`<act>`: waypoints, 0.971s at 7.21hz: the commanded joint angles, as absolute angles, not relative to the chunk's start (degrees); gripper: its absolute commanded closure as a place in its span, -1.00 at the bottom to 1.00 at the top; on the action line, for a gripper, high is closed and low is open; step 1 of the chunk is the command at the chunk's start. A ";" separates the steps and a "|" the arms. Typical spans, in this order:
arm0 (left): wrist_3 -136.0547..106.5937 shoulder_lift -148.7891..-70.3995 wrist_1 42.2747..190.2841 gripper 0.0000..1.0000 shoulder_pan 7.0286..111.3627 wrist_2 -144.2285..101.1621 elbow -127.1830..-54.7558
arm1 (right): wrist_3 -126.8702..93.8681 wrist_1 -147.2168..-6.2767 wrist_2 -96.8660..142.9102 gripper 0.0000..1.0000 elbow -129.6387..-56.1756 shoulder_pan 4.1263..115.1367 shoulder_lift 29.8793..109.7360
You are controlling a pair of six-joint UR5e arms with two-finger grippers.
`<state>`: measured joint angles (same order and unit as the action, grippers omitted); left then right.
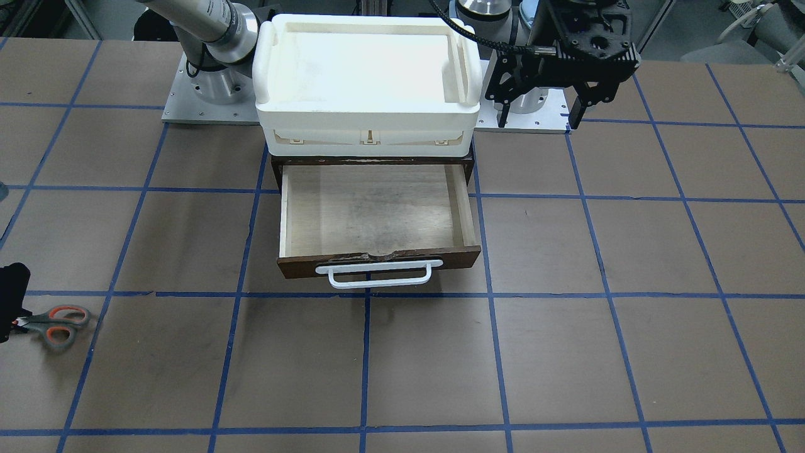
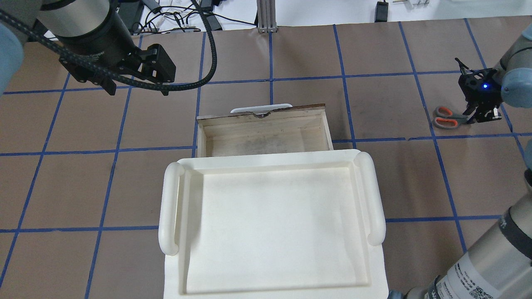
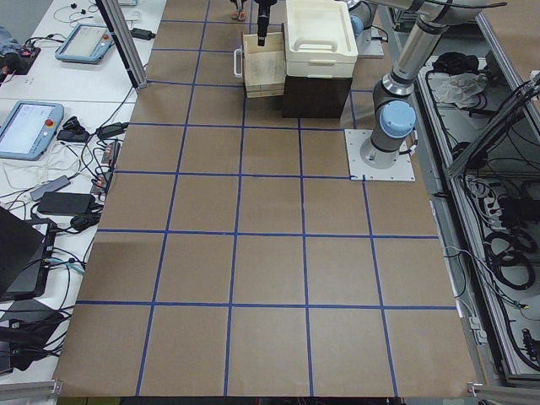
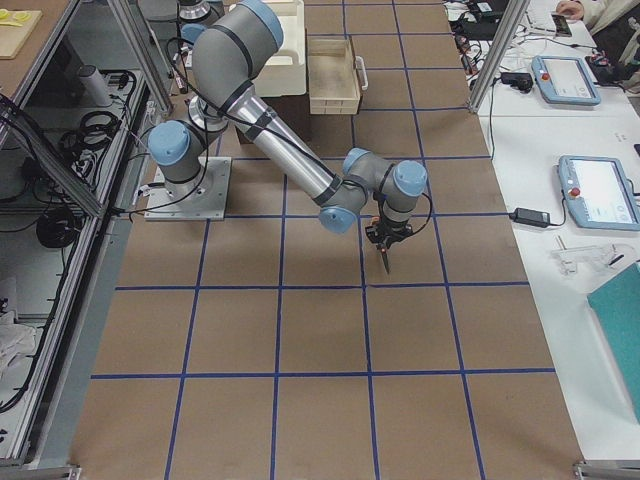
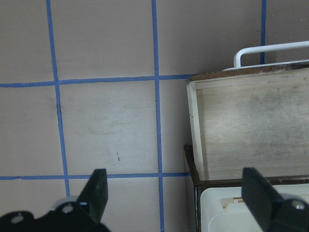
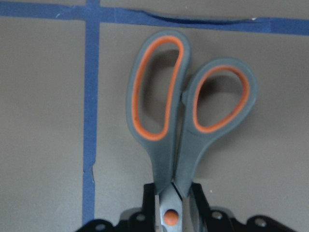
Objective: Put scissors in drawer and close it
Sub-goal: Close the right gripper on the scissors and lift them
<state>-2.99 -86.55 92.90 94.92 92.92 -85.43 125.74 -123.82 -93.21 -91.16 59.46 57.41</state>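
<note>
The right gripper (image 6: 173, 217) pinches the scissors (image 6: 166, 121) near the blades, at the far left edge of the front view. The left gripper (image 5: 175, 186) is spread wide. The drawer (image 1: 371, 214) sits open in the middle. This looks like step 1, the grab. Next it must lift and carry them there.

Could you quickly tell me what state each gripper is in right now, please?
Left gripper: open, holding nothing.
Right gripper: closed on the scissors, near their pivot.
</note>
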 commanded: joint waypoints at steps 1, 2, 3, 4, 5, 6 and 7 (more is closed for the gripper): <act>-2.99 -86.48 92.90 -1.00 94.92 92.99 -85.43 | 125.86 -123.40 -92.82 1.00 -90.88 60.38 59.49; -2.99 -86.48 92.90 -1.00 94.92 92.99 -85.43 | 125.77 -122.79 -92.29 1.00 -90.79 60.64 60.81; -2.99 -86.48 92.90 -1.00 94.92 92.99 -85.43 | 124.90 -119.56 -90.81 1.00 -90.27 61.86 63.08; -2.99 -86.48 92.90 -1.00 94.92 92.99 -85.43 | 123.24 -114.75 -90.01 1.00 -88.96 63.96 65.45; -2.99 -86.48 92.90 -1.00 94.92 92.99 -85.43 | 120.79 -109.48 -88.61 1.00 -87.99 65.64 67.65; -2.99 -86.48 92.90 -1.00 94.92 92.99 -85.43 | 118.93 -106.64 -88.07 1.00 -87.63 68.09 69.33; -2.99 -86.48 92.90 -1.00 94.92 92.99 -85.43 | 116.31 -104.70 -88.24 1.00 -87.63 71.25 71.61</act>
